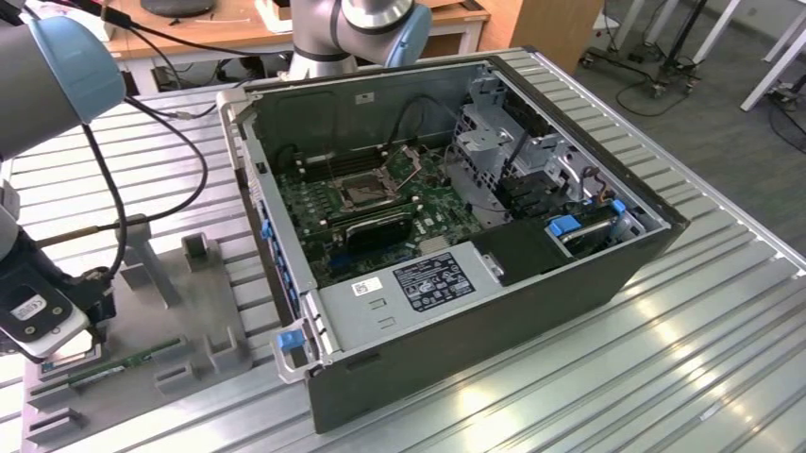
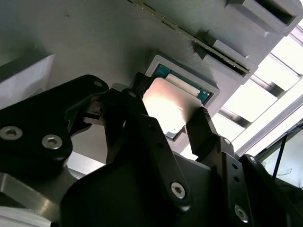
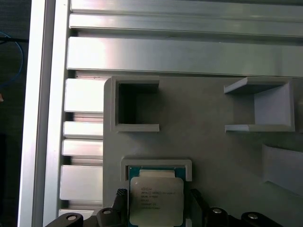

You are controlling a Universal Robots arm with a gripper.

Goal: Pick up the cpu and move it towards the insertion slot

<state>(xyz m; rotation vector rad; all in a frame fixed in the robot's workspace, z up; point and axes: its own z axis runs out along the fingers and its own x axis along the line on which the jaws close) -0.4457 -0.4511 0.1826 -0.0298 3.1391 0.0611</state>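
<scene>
Gripper (image 3: 157, 213) fingers (image 3: 122, 203) are held apart, one at each side of the cpu (image 3: 156, 198), which is seated in a pocket of the grey holder (image 3: 203, 146). Well apart from it, the insertion slot (image 1: 365, 187) is seen inside the computer case (image 1: 504, 311).

The cpu (image 3: 156, 201) is silvery with a teal-green rim, its holder (image 3: 199, 142) pale grey, the hand (image 2: 170, 101) black.

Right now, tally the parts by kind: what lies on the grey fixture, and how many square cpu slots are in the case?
cpu, on the fixture: 1
memory stick, on the fixture: 1
slot, in the case: 1
Total: 3
</scene>
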